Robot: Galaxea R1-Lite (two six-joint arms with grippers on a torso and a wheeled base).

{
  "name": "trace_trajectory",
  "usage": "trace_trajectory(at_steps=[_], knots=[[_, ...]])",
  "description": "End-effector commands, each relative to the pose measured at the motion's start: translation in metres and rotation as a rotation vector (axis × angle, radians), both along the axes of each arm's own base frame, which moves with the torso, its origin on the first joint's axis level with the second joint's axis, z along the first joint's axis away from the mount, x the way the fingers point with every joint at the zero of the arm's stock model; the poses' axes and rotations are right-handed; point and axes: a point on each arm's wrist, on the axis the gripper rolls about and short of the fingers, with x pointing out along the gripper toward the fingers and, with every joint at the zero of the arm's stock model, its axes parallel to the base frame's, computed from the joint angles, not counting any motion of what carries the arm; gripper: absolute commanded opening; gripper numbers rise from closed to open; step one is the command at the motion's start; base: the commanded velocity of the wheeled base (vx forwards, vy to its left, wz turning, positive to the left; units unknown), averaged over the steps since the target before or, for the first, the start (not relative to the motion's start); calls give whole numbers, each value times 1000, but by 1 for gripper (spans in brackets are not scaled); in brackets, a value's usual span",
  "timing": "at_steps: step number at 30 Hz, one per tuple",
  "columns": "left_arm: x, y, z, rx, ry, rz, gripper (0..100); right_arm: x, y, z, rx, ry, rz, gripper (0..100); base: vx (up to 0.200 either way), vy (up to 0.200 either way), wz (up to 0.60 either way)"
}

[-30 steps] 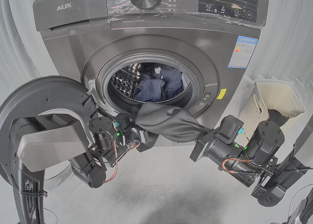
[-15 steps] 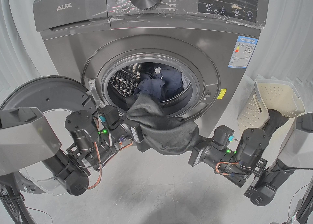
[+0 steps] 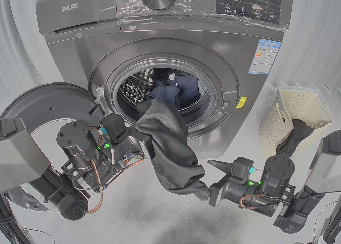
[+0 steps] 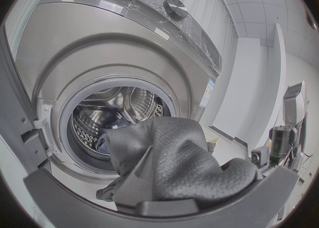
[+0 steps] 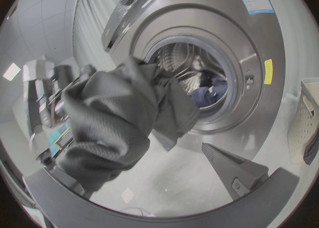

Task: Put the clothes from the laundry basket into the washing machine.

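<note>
Garment [image 3: 169,145], dark grey, dimpled, hangs limp, seemingly from left pincer [image 3: 149,145].

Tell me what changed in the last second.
The right gripper dropped lower, opened and let the garment go; the loose end now hangs by its open jaws. The left gripper, holding the garment, rose. Washer, drum clothes and basket stayed put.

Washing machine [image 3: 88,49] before me, door [image 3: 46,102] open to my left, laundry basket [image 3: 305,107] at its right, clothes [image 3: 170,91] in drum [image 3: 135,90], garment [image 3: 170,145] over my left gripper [image 3: 148,146].
</note>
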Motion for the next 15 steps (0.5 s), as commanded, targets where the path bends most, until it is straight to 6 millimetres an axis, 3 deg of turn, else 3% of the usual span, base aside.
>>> trace_trajectory(at_steps=[1, 7, 11, 15], knots=[[-1, 4, 1, -6, 3, 9, 0, -38, -27, 7, -46, 21, 131, 100, 0, 0, 0], [-12, 16, -9, 28, 54, 20, 0, -54, -41, 18, -27, -1, 261, 100, 0, 0, 0], [-20, 22, -13, 44, 77, 25, 0, -54, -46, 24, -5, -9, 236, 100, 0, 0, 0], [-27, 31, -11, 32, 93, 32, 0, -31, -68, 20, 1, 18, 55, 100, 0, 0, 0]])
